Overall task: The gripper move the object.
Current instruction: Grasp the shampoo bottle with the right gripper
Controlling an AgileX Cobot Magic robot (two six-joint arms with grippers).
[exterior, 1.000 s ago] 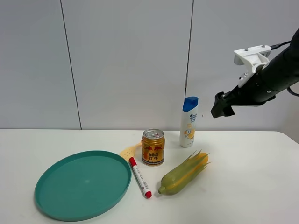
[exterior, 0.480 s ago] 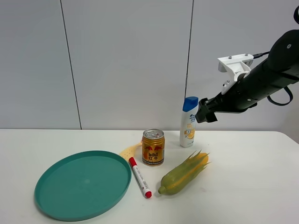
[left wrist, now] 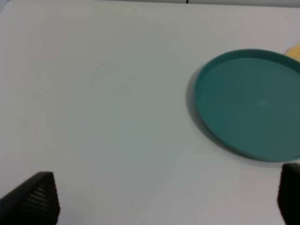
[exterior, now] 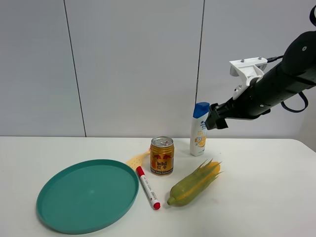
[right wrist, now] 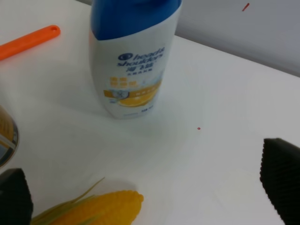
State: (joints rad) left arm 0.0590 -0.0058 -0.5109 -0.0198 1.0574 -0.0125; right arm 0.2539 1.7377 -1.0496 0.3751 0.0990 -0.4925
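White table all the way across, with a plain grey panelled wall behind it. Nearest the camera on the left is a big teal plate, lying flat. The left gripper only shows in its own wrist view: two black fingertips spread wide over bare table, jaws released, and the plate well ahead of them. Just beside the plate's right rim lies a white marker that's red at both ends. Right of that is a corn cob on its side in green husk, with its yellow end pointing away and to the right. A bit further back a gold can stands upright near the marker's far end, and a yellowish flat thing pokes out from behind its left side – can't tell what it is. Further back again and right of the can, the shampoo bottle stands upright near the table's far edge, white with a blue cap and a yellow-orange label. The right gripper hangs in the air just to the right of the bottle at about cap height, on a dark arm with a white mount on top. In its wrist view the fingertips are wide apart, so its jaws are released too – the bottle sits ahead of them, not between them, and nothing's touching it.
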